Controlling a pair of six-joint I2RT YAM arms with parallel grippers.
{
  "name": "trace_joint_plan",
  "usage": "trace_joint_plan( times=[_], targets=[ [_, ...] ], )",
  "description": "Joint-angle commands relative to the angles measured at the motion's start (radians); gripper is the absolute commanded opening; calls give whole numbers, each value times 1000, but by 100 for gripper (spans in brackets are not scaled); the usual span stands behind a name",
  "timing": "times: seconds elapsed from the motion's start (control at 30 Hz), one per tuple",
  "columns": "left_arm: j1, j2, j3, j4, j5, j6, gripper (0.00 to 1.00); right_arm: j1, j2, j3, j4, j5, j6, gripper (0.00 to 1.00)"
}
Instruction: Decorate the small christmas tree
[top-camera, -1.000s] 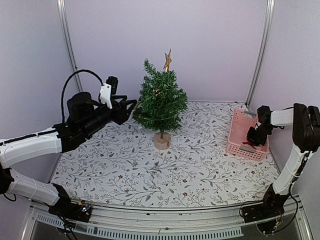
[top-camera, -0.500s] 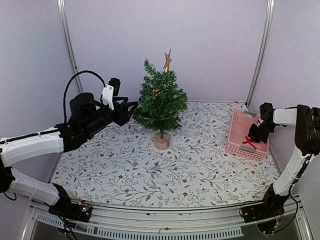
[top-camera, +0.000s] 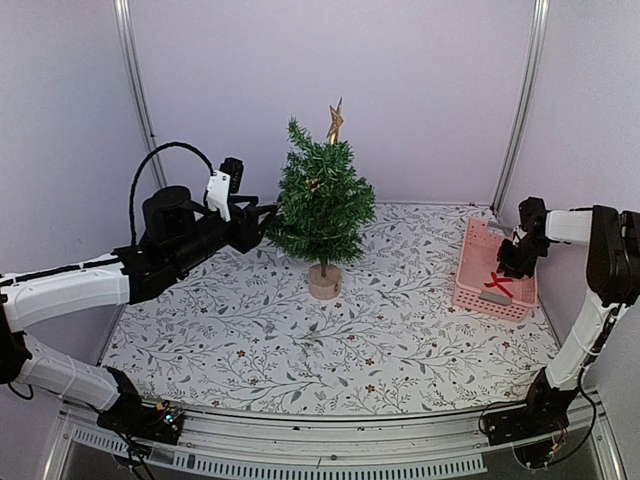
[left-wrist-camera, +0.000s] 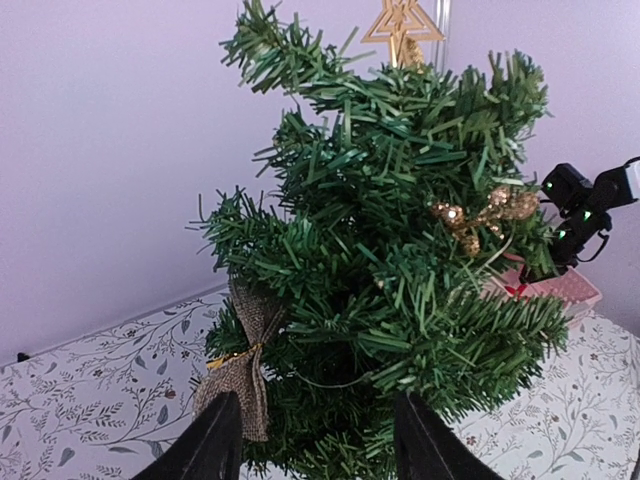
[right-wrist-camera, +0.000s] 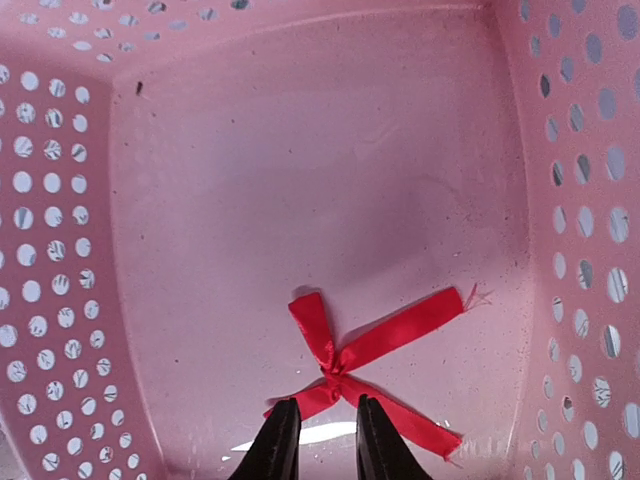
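Note:
The small christmas tree (top-camera: 322, 205) stands mid-table on a wood disc (top-camera: 324, 282), with a gold star (top-camera: 335, 120) on top. Filling the left wrist view, the tree (left-wrist-camera: 400, 250) carries a burlap bow (left-wrist-camera: 240, 360) and a gold glitter bow (left-wrist-camera: 485, 212). My left gripper (top-camera: 268, 213) is open at the tree's left side, its fingers (left-wrist-camera: 215, 445) astride the lower branches and holding nothing. A red ribbon bow (right-wrist-camera: 375, 360) lies flat on the floor of the pink basket (right-wrist-camera: 50, 250). My right gripper (right-wrist-camera: 322, 440) hovers just above it, open a little, with nothing between its jaws.
The pink perforated basket (top-camera: 470, 245) sits at the table's right edge, and the red bow (top-camera: 497, 285) is inside it. Pale walls and metal posts (top-camera: 135, 90) close in the back and sides. The tablecloth (top-camera: 250, 330) has a leaf print.
My right gripper shut near the red bow, then parted and lifted back. The bow stays on the basket floor. The left arm edged slightly toward the tree.

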Motion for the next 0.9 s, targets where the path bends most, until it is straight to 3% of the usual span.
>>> trace_joint_plan(
  times=[0.0, 0.3, 0.57, 0.87],
  targets=[
    [14, -4, 8, 9, 7, 10, 53, -5, 62, 24, -7, -19, -20, 23],
    [16, -2, 10, 4, 3, 19, 53, -5, 129, 3, 29, -24, -32, 18],
    [18, 11, 16, 3, 12, 21, 53, -5, 136, -5, 32, -27, -36, 3],
    [26, 16, 23, -6, -2, -5, 58, -6, -41, 53, -42, -101, -32, 0]
  ],
)
